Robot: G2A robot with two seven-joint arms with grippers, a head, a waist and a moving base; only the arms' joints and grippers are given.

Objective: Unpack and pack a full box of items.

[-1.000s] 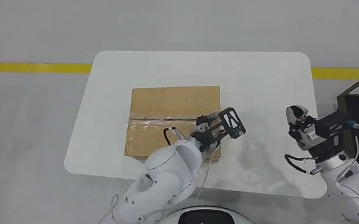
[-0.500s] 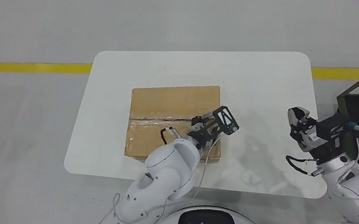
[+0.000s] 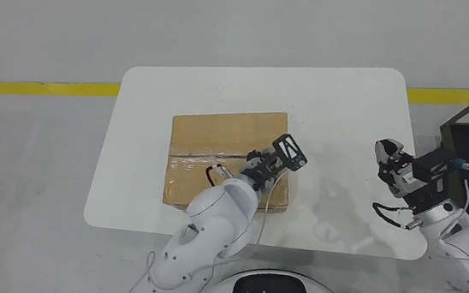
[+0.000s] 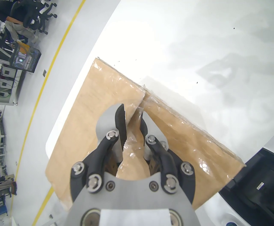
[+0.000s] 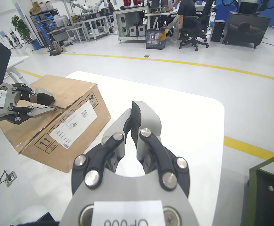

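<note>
Top view, item one? — Box (image 3: 217,145): brown cardboard, flaps down, lying flat on the desk (image 3: 343,98), toward the robot's side.

Item two? — Tape (image 4: 133,137): a clear strip along the middle seam of the lid, wrinkled where the seam meets the box's edge.

Item three? — Left claw (image 3: 290,152): over that end of the seam, fingers drawn close with the strip not yet pinched between them. Purpose, as I judge it: the seam's end gives a free edge to peel from, so the flaps can open.

Item four? — Right claw (image 5: 132,122): pads together, holding nothing, above the desk's right edge, well apart from the box. Probably kept aside to leave the lid free.

Status? — Unpacking looks barely begun, with the lid not yet opened and the contents hidden.
</note>
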